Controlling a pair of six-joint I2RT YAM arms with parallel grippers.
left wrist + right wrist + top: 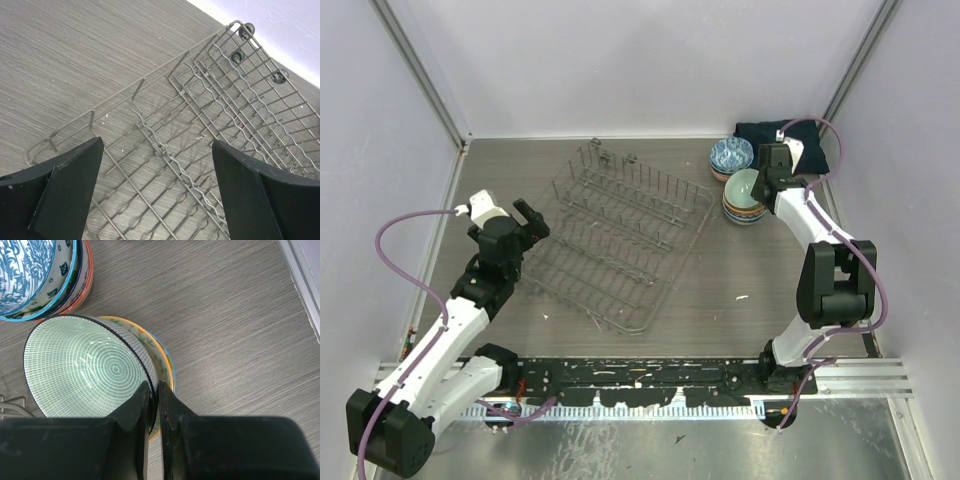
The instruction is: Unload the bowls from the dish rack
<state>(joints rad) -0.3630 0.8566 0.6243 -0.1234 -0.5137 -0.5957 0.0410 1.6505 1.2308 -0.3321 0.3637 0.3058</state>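
The grey wire dish rack (620, 235) sits mid-table and holds no bowls; the left wrist view shows its bare wires (200, 110). My left gripper (525, 220) is open and empty over the rack's left edge (155, 165). Two stacks of bowls stand at the back right: one topped by a blue patterned bowl (730, 155) (25, 275), one topped by a pale mint bowl (745, 188) (85, 367). My right gripper (770, 180) (154, 390) is shut on the mint bowl's rim; the bowl sits tilted in the yellow-rimmed bowl (162, 360) beneath.
A dark folded cloth (775, 135) lies in the back right corner behind the bowl stacks. White walls enclose the table on three sides. The metal frame rail (305, 285) runs close to the right of the stacks.
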